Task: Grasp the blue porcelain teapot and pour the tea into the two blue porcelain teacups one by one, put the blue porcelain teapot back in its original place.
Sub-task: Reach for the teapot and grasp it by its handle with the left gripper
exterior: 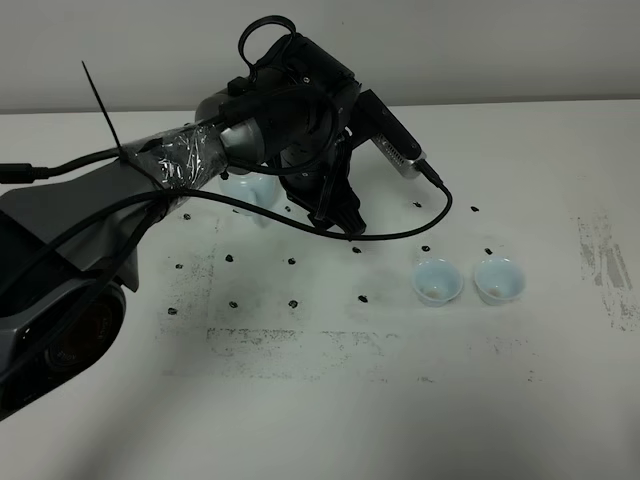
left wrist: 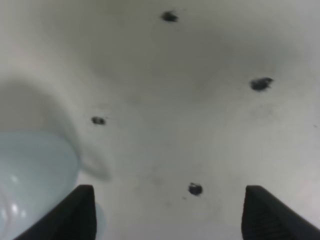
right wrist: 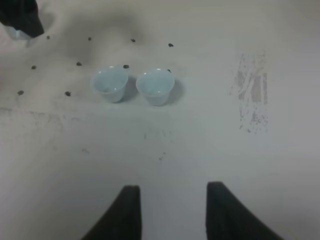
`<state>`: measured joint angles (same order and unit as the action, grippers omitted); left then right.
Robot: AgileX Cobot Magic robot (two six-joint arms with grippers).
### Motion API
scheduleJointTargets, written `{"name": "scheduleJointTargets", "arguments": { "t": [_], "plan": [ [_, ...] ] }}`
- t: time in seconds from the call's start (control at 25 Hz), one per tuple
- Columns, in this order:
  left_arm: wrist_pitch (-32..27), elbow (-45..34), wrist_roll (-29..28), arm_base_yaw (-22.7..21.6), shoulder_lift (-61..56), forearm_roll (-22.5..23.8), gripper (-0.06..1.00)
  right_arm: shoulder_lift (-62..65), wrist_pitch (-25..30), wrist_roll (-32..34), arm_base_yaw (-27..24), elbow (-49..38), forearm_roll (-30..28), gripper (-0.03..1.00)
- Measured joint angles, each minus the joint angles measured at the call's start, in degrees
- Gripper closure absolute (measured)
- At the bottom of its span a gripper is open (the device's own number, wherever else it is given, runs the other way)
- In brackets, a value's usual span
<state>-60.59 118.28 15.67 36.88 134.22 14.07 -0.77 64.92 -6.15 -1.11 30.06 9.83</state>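
The blue porcelain teapot [exterior: 250, 188] stands at the back left of the table, mostly hidden under my left arm. In the left wrist view its pale-blue body [left wrist: 30, 175] lies beside one finger, outside the gap. My left gripper [exterior: 340, 215] [left wrist: 170, 220] is open and empty, just right of the teapot and low over the table. The two blue porcelain teacups [exterior: 437, 281] [exterior: 498, 280] stand side by side, upright, right of centre. They also show in the right wrist view [right wrist: 110, 82] [right wrist: 156, 86]. My right gripper [right wrist: 172, 215] is open and empty, well short of the cups.
The white table [exterior: 330, 420] carries a grid of small black marks [exterior: 364, 298] and a scuffed patch at the right [exterior: 605, 265]. A black cable [exterior: 440, 205] loops from the left arm over the table near the cups.
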Motion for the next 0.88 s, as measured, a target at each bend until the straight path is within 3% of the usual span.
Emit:
{"name": "scheduleJointTargets", "arguments": {
  "t": [0.52, 0.88],
  "plan": [
    [-7.53, 0.04, 2.13, -1.53, 2.07, 2.89, 0.36, 0.00, 0.00, 0.00, 0.00, 0.00, 0.04, 0.67],
    [-7.67, 0.04, 1.42, -1.76, 3.30, 2.95, 0.36, 0.00, 0.00, 0.00, 0.00, 0.00, 0.04, 0.67]
  ]
}}
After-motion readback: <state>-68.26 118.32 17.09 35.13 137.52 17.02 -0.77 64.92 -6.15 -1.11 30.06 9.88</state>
